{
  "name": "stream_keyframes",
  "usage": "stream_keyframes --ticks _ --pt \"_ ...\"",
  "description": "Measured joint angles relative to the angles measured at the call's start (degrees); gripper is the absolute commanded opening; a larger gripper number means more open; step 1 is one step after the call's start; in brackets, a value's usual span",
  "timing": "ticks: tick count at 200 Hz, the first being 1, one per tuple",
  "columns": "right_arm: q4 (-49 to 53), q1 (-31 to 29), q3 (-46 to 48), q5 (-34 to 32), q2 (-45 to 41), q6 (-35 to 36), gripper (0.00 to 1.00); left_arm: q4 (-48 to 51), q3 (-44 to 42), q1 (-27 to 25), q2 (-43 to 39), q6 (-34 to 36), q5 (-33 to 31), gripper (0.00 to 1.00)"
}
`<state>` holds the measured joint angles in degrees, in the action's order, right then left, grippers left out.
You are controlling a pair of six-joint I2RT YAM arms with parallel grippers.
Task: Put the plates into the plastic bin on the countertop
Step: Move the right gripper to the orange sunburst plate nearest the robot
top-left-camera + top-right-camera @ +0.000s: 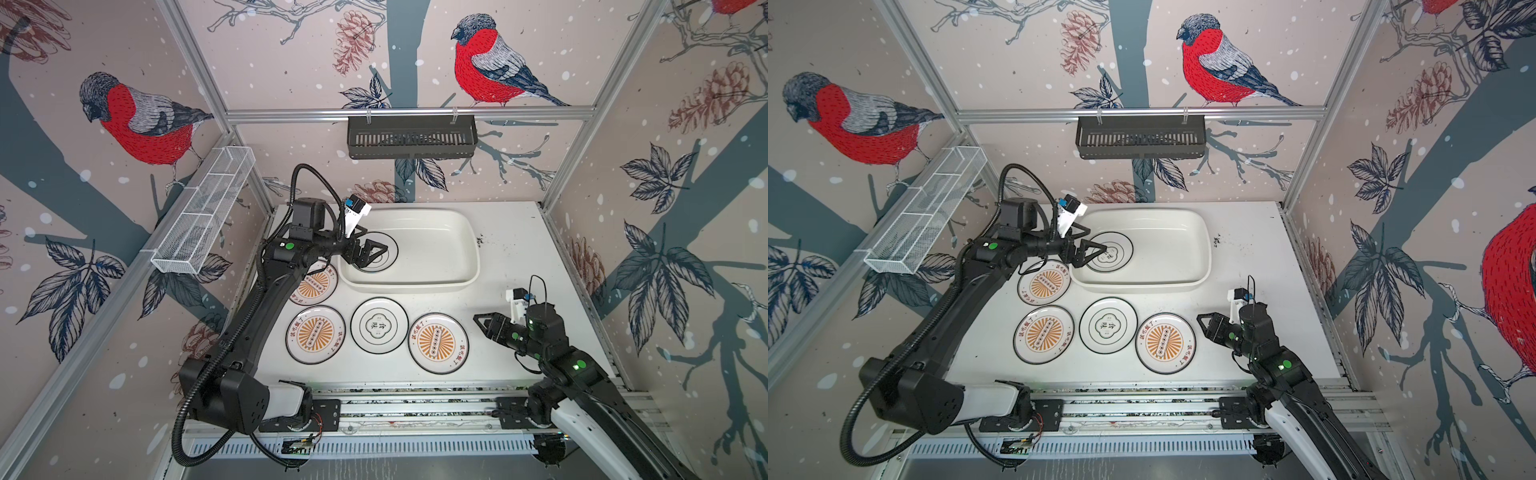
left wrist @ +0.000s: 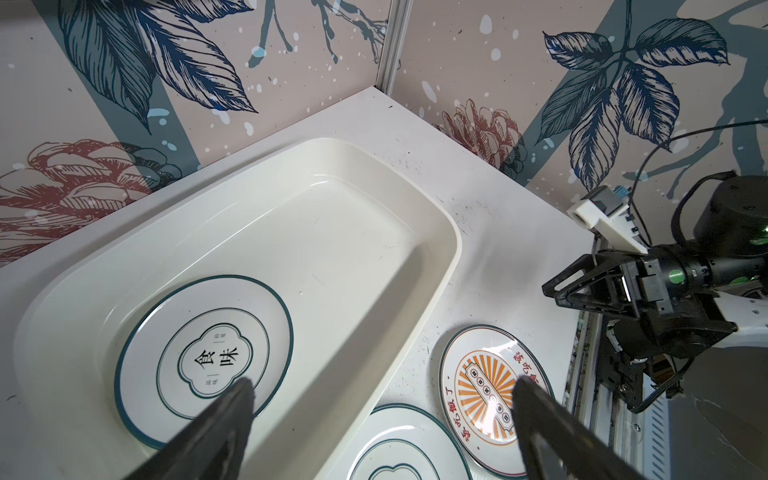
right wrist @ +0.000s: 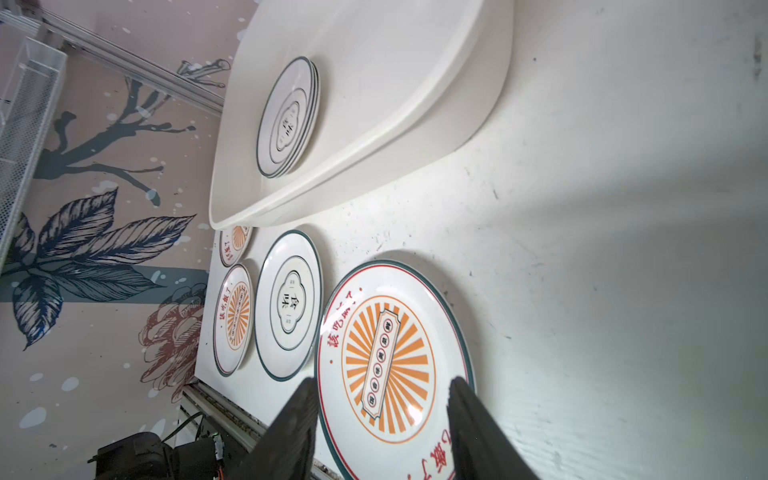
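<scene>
Meanwhile, four plates wait flat on the counter (image 1: 511, 257) as a two-armed robot clears dishes. The left hand (image 1: 376, 253) hangs over the left end of the plastic bin (image 1: 471, 249), jaws spread wide and empty. Directly below it a stack of plates (image 3: 289, 116) lies in the tub; the right wrist view shows what look like three rims, a black quatrefoil design on top. The rest of the bin is bare.

The right hand (image 1: 482, 326) hovers just beside the right edge of the nearest sunburst plate (image 1: 437, 343), jaws parted and holding nothing. From its wrist camera, its fingers (image 3: 299, 424) frame the plate's near rim, and no contact shows. The plate lies to the robot's left of that hand. Being round, it offers no long axis, so the rim facing the hand looks the natural place to take it. The right hand is plainly the nearer of the two; the left is well apart, beyond the bin's front wall.

Further left sit a quatrefoil plate (image 1: 379, 325) and a second sunburst plate (image 1: 315, 334). A third sunburst plate (image 1: 313, 284) lies behind, partly under the left arm and just beside the bin's front-left corner. The bin stands beyond the row, away from the robot, so the carry would likely run forward and leftward over the rolled rim.
</scene>
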<state>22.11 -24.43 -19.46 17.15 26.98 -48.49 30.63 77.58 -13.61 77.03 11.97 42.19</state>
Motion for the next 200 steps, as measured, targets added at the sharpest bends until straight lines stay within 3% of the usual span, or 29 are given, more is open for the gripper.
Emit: stream_keyframes --ticks 81,200 --pt "0.37 -0.70 10.03 3.15 -3.30 -2.69 0.49 1.68 0.44 -0.59 -0.42 -0.04 1.57 0.96" --pt "-6.01 -2.97 13.38 5.11 -3.19 -4.20 0.48 1.86 -1.51 -0.87 -1.57 -0.20 2.71 0.96"
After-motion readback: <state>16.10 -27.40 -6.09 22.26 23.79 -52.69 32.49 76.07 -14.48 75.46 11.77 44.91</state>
